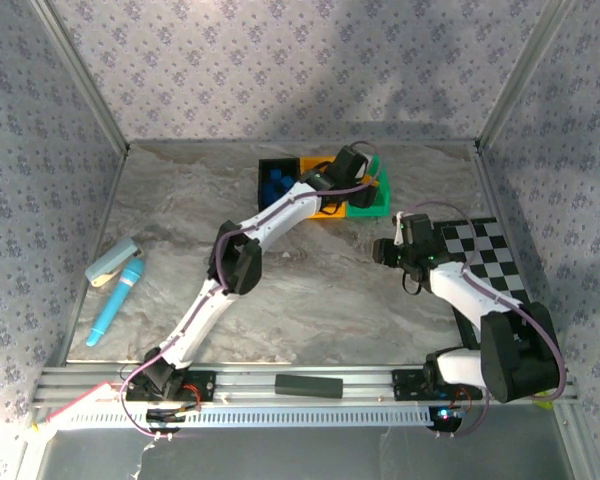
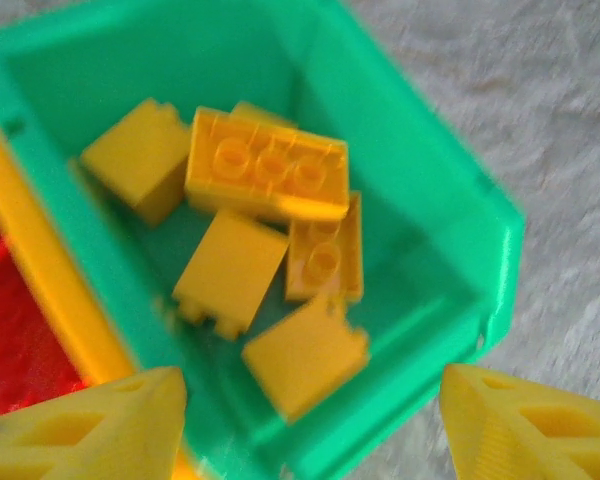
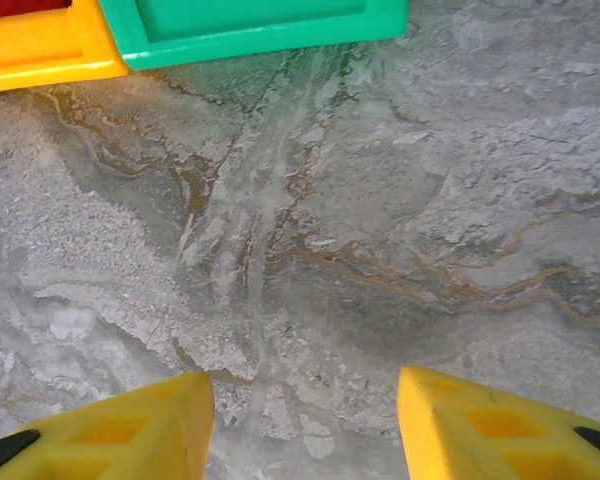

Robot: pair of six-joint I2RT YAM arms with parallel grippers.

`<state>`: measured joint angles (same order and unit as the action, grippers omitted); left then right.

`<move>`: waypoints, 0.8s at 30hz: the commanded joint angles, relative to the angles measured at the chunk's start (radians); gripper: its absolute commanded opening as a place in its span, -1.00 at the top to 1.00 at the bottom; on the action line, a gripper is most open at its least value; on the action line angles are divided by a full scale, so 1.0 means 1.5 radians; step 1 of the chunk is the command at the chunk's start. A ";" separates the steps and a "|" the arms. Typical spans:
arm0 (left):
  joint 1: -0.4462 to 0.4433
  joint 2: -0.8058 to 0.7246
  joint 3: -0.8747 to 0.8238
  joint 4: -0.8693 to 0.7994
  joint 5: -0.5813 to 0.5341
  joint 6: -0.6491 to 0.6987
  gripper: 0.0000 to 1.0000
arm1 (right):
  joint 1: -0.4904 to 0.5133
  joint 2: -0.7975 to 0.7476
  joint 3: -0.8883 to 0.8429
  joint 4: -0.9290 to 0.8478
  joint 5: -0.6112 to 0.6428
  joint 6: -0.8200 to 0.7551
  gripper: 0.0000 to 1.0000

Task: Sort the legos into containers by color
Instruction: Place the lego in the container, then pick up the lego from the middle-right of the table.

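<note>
At back ctr of table, three bins in a row, touching: black bin on the left, orange bin in the middle, green bin on the right. In black bin, blue bricks. Directly above green bin, left gripper. From left wrist cam: left gripper w/ fingers spread wide, nothing btwn them, hovering over green bin; inside it, approx six yellow bricks in a loose heap, some hollow-side up, some on their sides. Beside it, wall of orange bin; past that wall a red blur, prob. red bricks, too smeared to count. Right gripper low over bare table, in front of green bin, near corner of checkered board. From right wrist cam: right gripper spread too, empty, marbled table below; edges of green bin and orange bin at top. Far left of table, blue pen-like stick beside small grey-blue gadget; on near rail, black bar.
</note>
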<state>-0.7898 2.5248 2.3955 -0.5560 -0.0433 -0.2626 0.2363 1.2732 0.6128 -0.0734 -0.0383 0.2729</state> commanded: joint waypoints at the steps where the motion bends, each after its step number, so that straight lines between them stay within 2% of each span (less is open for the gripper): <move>1: 0.002 -0.173 -0.171 0.106 -0.022 0.004 -0.36 | -0.035 -0.030 -0.008 -0.017 0.004 0.012 -0.06; 7: 0.022 -0.435 -0.560 0.237 -0.083 -0.003 -0.37 | -0.111 -0.151 -0.006 -0.129 0.018 0.071 -0.15; 11: 0.065 -0.606 -0.793 0.289 -0.108 -0.037 -0.37 | -0.128 -0.168 0.032 -0.290 -0.024 0.100 -0.18; 14: 0.109 -0.756 -0.962 0.321 -0.136 -0.061 -0.37 | -0.122 -0.187 0.037 -0.418 0.015 0.134 -0.19; 17: 0.174 -0.886 -1.087 0.330 -0.133 -0.082 -0.36 | -0.117 -0.203 0.026 -0.432 0.023 0.194 -0.18; 20: 0.239 -0.981 -1.156 0.326 -0.102 -0.089 -0.35 | -0.106 -0.174 0.055 -0.495 0.107 0.232 -0.21; 24: 0.286 -1.043 -1.200 0.318 -0.069 -0.078 -0.34 | -0.109 -0.153 0.046 -0.485 0.121 0.271 -0.31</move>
<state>-0.3882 1.0008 0.6117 -0.1120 -0.1944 -0.3721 0.0708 1.0264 0.6624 -0.7334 0.0750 0.5995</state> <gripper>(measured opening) 0.672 0.648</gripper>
